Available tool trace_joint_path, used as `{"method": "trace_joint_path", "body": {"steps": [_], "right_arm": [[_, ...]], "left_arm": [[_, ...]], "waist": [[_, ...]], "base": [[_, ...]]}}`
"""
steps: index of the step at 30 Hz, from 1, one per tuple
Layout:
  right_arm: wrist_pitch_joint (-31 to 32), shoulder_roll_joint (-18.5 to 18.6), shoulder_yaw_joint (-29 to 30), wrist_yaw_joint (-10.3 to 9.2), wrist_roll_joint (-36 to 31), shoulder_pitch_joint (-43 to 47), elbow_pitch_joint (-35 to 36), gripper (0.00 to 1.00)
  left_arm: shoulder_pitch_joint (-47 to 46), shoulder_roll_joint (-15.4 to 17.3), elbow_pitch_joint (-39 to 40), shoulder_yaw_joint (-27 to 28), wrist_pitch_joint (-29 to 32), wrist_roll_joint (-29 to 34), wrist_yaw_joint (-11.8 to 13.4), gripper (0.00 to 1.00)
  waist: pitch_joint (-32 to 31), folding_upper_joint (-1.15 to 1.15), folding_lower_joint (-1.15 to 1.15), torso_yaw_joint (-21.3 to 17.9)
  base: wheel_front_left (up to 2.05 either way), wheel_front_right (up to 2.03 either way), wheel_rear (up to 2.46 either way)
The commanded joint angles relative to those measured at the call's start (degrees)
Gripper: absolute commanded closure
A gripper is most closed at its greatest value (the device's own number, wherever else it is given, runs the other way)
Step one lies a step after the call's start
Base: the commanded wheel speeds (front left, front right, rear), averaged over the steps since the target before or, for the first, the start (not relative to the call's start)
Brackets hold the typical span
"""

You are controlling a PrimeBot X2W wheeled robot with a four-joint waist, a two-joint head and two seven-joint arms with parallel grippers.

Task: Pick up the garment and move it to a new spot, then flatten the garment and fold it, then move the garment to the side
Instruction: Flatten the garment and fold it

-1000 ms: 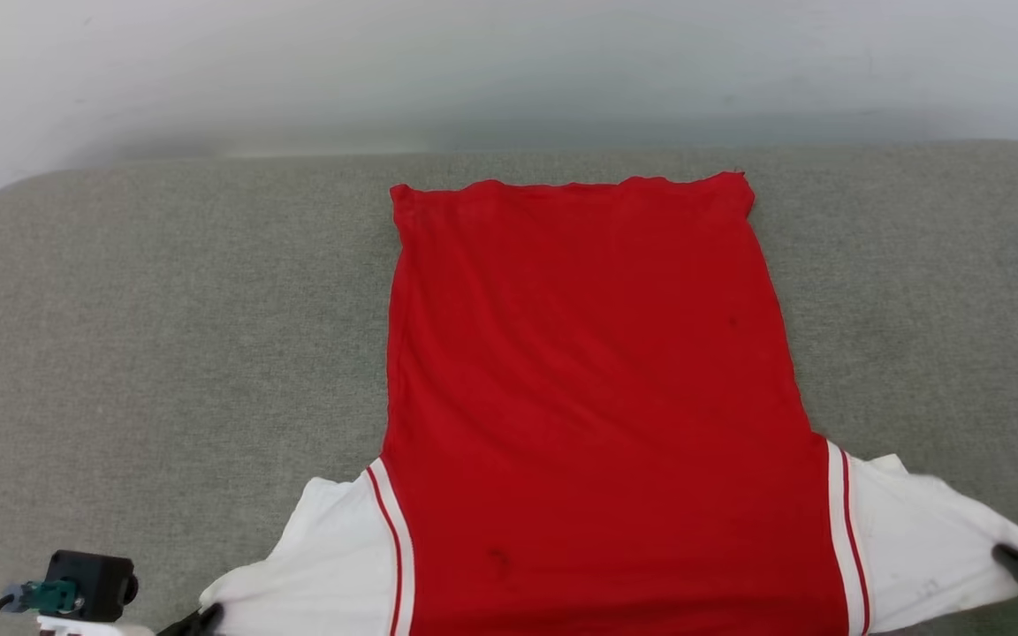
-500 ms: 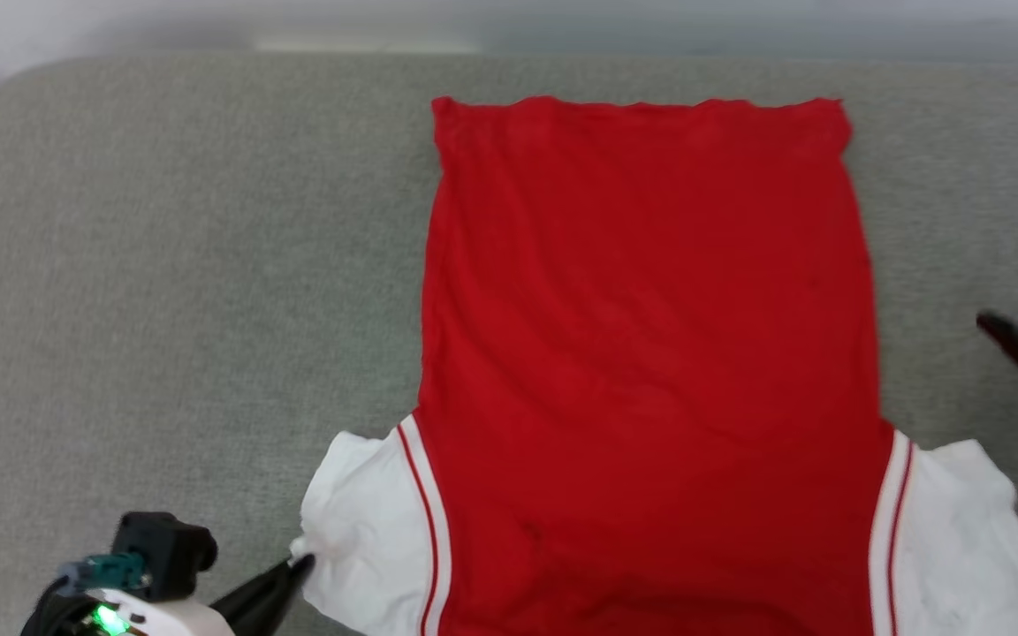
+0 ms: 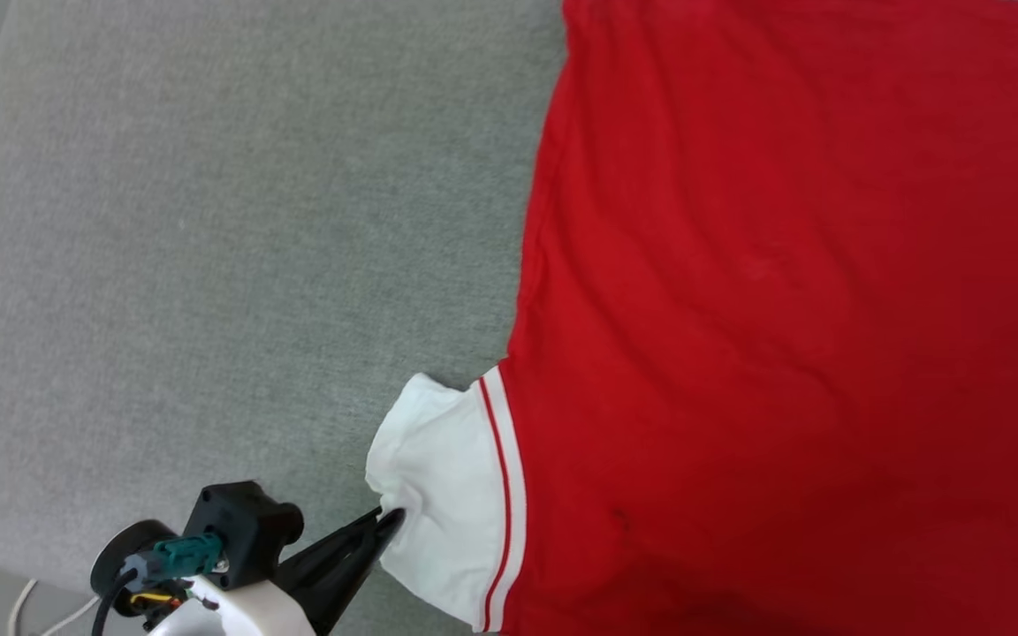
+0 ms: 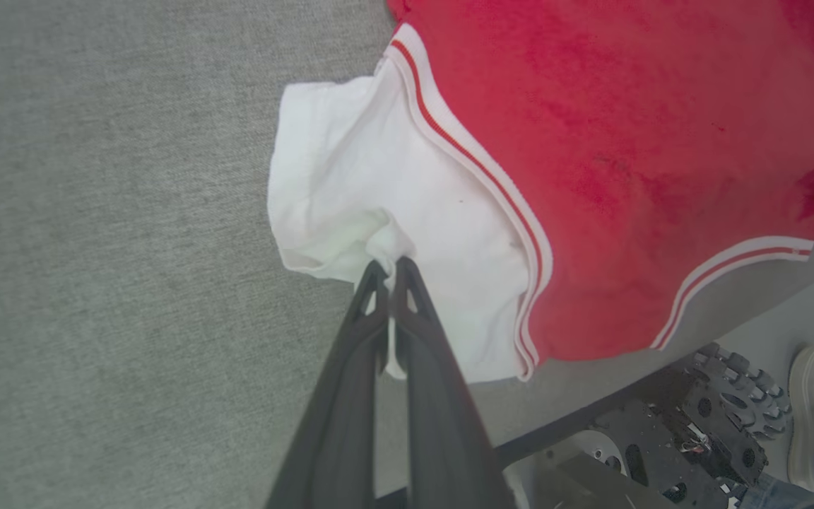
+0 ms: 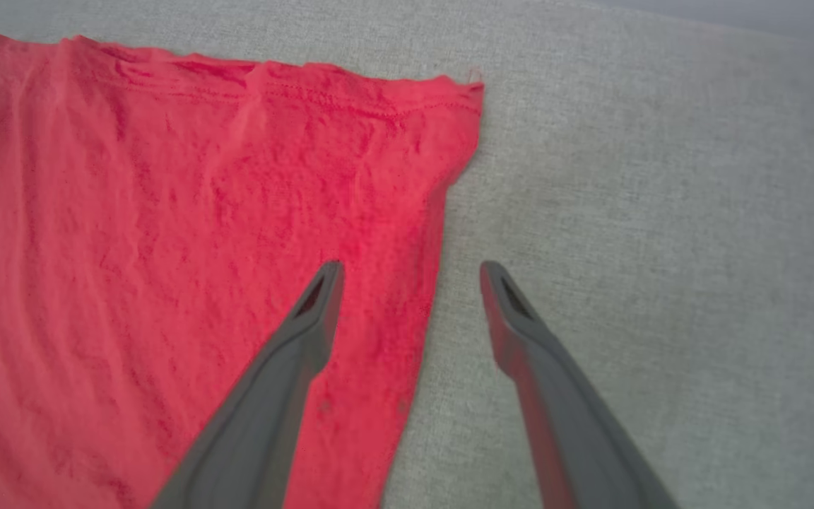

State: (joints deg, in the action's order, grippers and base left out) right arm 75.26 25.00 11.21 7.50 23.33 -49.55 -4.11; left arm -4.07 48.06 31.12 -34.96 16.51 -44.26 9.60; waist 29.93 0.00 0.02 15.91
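The red jersey garment [image 3: 783, 309] lies spread on the grey fabric-covered desk [image 3: 208, 221]. The left gripper [image 4: 387, 267] has its fingers pinched shut on the white sleeve [image 4: 379, 184]. The right gripper [image 5: 414, 267] hovers with fingers wide over the garment's side edge. A one-sided tug could bunch or skew the flattened cloth.

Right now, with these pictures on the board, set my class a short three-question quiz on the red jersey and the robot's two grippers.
1. True or false: the left gripper is shut on a white sleeve of the red knit jersey.
2. The right gripper has its jaws: A) open, one finger on each side of the jersey's side edge; B) shut on the hem; C) shut on a sleeve.
3. Fill in: the jersey lies spread on a ____ woven fabric surface.
Key: 1 true; 2 A; 3 grey.
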Motion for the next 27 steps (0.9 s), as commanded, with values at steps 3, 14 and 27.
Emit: {"method": "trace_joint_path", "body": {"steps": [3, 14, 27], "right_arm": [[1.9, 0.6, 1.0, -0.02, -3.4, -5.0, -3.2, 0.0], [2.8, 2.8, 1.2, -0.02, -11.0, -10.5, -10.3, 0.0], [2.1, 2.8, 0.6, -0.02, -10.2, -4.8, -13.1, 1.0]], "left_arm": [[-2.2, -1.3, 1.0, -0.9, 0.4, 1.4, -0.6, 1.0], [-5.1, -4.7, 1.1, -3.1, -0.1, 2.6, -2.2, 1.0], [-5.4, -5.2, -1.3, -3.2, -0.7, 2.1, -2.4, 1.0]], "waist": [[4.9, 0.0, -0.02, 4.9], [8.5, 0.0, -0.02, 9.5], [6.4, 0.0, -0.02, 9.2]], "base": [[0.0, 0.0, 0.0], [0.0, 0.0, 0.0], [0.0, 0.0, 0.0]]}}
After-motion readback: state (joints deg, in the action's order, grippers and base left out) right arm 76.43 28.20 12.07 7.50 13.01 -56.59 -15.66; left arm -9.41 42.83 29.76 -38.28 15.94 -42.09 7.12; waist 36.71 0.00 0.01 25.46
